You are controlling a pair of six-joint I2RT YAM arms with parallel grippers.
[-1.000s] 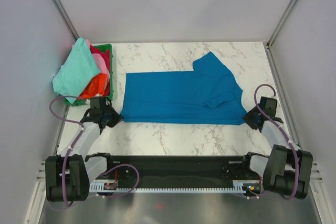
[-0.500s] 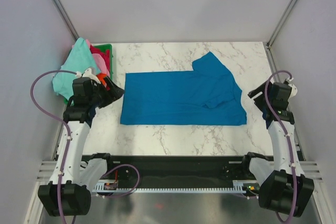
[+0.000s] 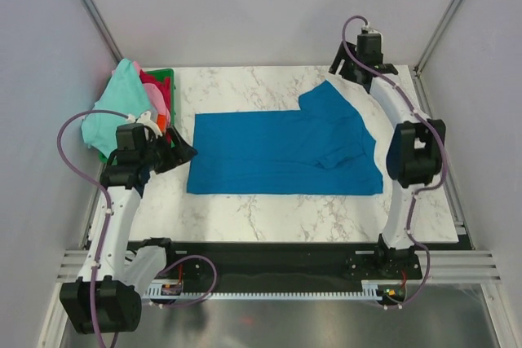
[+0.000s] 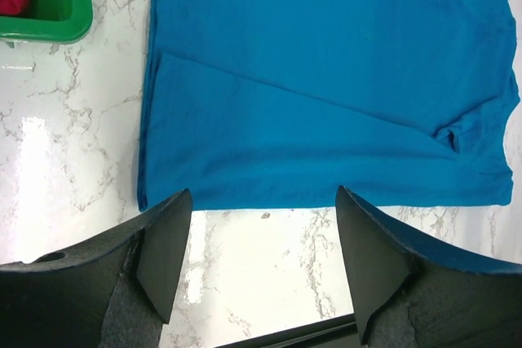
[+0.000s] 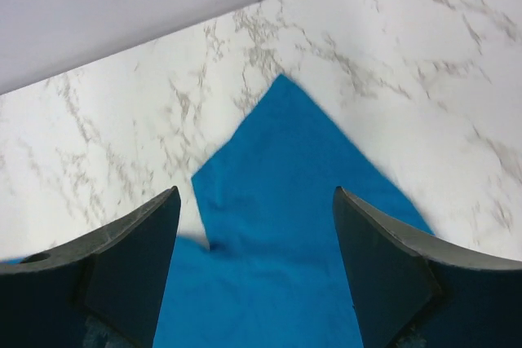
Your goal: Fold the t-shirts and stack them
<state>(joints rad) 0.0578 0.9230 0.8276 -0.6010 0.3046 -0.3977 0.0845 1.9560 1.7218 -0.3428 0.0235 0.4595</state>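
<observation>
The blue t-shirt (image 3: 285,152) is laid flat just beside the green basket (image 3: 165,76). Its long axis runs away from the basket, with the hem nearest it and a sleeve sticking out at the far end. The left gripper (image 4: 261,201) and the right gripper (image 5: 254,201) are spread, with nothing held. If only one layer is pinched, the fold could be dragged crooked.

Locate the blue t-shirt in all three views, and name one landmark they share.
Top external: the blue t-shirt lies spread flat mid-table, one sleeve pointing toward the far right corner.
Left wrist: it fills the upper part of the picture, its near edge crossing just below the middle.
Right wrist: only the pointed sleeve shows, from centre down to the bottom edge.
Shared landmark: the white marble table, visible around the shirt in every view.
</observation>
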